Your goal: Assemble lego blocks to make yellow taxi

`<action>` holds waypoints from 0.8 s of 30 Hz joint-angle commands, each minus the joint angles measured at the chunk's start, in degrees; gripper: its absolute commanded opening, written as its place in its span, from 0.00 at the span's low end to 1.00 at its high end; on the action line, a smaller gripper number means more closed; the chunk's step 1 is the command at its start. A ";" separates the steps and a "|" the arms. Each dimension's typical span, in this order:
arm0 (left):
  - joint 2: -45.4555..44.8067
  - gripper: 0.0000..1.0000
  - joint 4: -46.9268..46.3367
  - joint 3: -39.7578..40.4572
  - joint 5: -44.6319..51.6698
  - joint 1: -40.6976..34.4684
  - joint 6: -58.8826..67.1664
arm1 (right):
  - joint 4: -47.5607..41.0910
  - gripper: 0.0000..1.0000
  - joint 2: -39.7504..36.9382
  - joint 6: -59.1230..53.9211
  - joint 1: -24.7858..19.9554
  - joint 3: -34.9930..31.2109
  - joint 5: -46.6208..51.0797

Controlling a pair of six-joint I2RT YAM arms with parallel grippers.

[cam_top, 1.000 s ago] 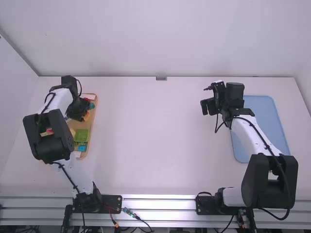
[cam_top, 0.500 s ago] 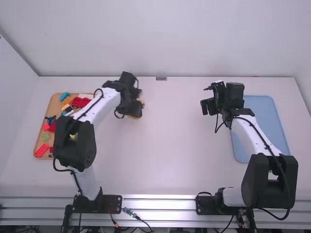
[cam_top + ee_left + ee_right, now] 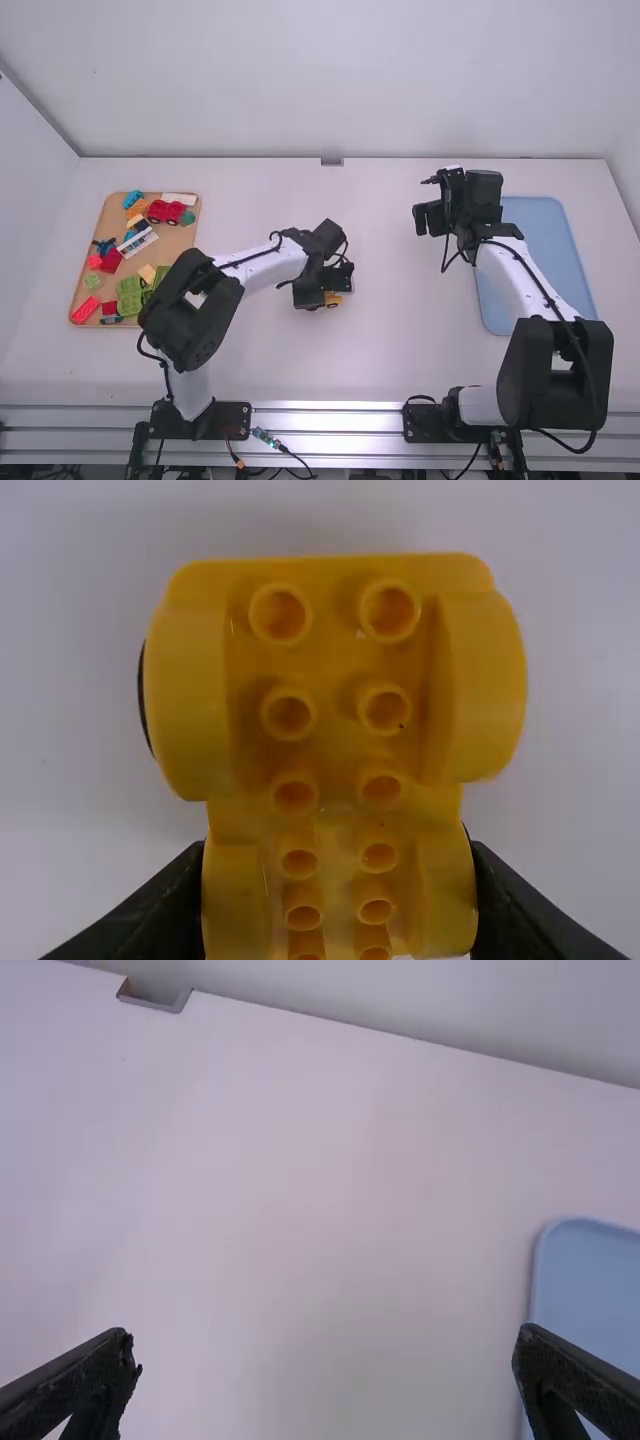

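**My left end effector left the tray for the middle of the bench**

A second earlier, my left end effector (image 3: 328,284) was over the right part of the tray (image 3: 90,235). Half a second later it had come out past the tray's right edge, with the yellow wheeled base (image 3: 336,750) partly showing beside it. By this moment I had brought both farther right and nearer my own side of the bench (image 3: 420,350), near its middle.

My left arm's black elbow (image 3: 190,310) had swung from above the tray to just beside it. That uncovered the green blocks (image 3: 129,297) and all of the red truck (image 3: 168,211).
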 commanded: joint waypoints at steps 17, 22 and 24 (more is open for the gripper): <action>-3.25 0.99 -4.63 6.40 0.35 1.09 3.87 | 0.34 0.99 0.45 -0.69 5.07 1.31 0.11; -6.51 0.99 -15.17 15.47 4.22 3.78 7.91 | 0.41 0.99 0.45 -1.09 5.27 1.31 0.04; -8.19 0.99 -15.80 19.58 4.35 7.39 2.71 | 0.34 0.99 0.45 -1.09 5.27 1.31 0.04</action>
